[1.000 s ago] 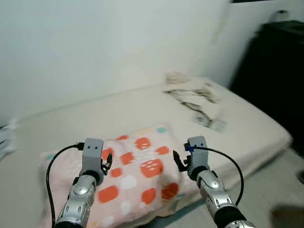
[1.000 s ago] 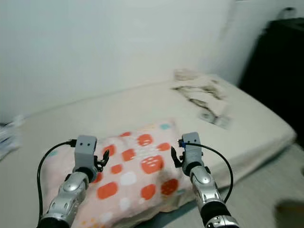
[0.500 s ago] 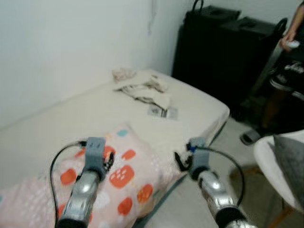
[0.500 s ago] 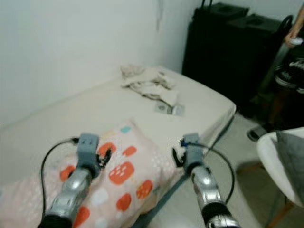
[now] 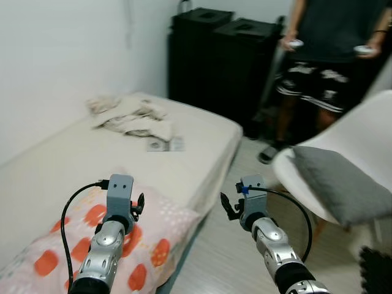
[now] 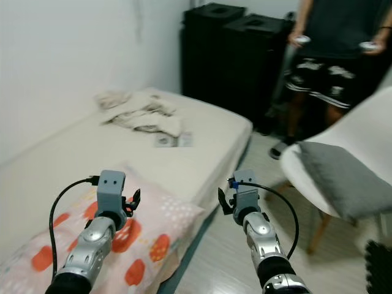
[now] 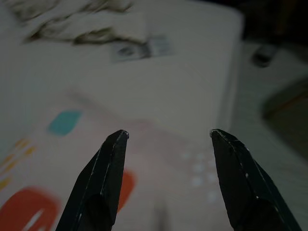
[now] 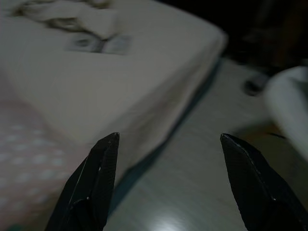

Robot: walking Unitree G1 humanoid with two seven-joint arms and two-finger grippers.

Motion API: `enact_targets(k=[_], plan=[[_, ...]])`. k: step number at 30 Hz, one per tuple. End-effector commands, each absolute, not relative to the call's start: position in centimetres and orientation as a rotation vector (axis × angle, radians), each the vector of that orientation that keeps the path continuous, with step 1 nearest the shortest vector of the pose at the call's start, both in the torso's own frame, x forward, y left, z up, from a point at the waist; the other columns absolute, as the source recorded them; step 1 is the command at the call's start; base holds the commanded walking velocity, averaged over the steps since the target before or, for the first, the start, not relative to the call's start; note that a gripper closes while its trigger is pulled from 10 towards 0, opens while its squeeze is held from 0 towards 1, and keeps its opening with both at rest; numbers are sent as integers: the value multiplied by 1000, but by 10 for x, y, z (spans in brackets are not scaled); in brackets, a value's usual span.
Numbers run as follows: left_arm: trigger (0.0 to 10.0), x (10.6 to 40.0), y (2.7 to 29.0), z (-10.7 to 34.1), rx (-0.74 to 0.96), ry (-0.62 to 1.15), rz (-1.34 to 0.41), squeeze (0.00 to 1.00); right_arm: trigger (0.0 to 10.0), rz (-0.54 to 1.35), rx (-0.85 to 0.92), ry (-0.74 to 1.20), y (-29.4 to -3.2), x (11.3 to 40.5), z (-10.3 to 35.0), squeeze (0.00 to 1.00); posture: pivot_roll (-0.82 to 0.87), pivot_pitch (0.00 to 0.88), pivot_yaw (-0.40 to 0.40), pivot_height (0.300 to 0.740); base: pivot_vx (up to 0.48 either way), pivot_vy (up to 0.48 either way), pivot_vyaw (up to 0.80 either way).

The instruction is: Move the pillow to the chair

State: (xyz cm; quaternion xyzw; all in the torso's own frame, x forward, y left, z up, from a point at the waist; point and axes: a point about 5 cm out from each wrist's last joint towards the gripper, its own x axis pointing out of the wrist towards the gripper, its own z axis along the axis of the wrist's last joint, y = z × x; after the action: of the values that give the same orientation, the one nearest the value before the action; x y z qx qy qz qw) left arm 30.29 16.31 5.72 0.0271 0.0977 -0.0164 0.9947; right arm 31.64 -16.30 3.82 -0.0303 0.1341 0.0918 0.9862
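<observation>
While the soft pink pillow with orange-red patches [image 5: 92,245] lies untouched at the near edge of the beige-sheeted bed [image 5: 184,153], I judge that I am at the very first step, with nothing grasped. My left hand [image 7: 166,180] hovers above the pillow's near corner with its two black fingers spread wide and empty; my right hand [image 8: 166,185] hangs off the bed's edge over the pale floor [image 5: 226,257], also wide and empty. The white moulded chair with wooden legs [image 5: 349,135] stands to my right, near the bed, with a grey cushion [image 5: 340,184] already on its seat, and a person in dark shorts [image 5: 318,55] stands behind it. Next I would turn further right, away from the pillow and toward the chair, with both hands still empty. The pillow looks soft and floppy, so a grip with both hands seems wise.
</observation>
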Motion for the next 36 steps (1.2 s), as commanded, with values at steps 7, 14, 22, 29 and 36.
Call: enact_targets(k=[7, 14, 22, 29, 36], plan=[[10000, 298, 167, 49, 72, 226, -19, 0, 10000, 192, -46, 278, -160, 315, 36, 0, -15, 19, -30, 740, 0, 0, -800], [10000, 298, 168, 48, 69, 230, -13, 0, 10000, 198, -51, 282, -159, 316, 36, 0, -14, 20, -32, 740, 0, 0, -800], [10000, 298, 168, 47, 61, 234, -16, 0, 10000, 201, -48, 284, -158, 317, 36, 0, -14, 22, -34, 740, 0, 0, -800], [10000, 300, 165, 47, 43, 247, -29, 0, 10000, 187, -30, 292, -158, 316, 35, 0, -13, 27, -27, 740, 0, 0, -800], [10000, 301, 160, 47, 39, 253, -35, 0, 10000, 184, -24, 298, -157, 314, 32, 0, -15, 28, -24, 740, 0, 0, -800]])
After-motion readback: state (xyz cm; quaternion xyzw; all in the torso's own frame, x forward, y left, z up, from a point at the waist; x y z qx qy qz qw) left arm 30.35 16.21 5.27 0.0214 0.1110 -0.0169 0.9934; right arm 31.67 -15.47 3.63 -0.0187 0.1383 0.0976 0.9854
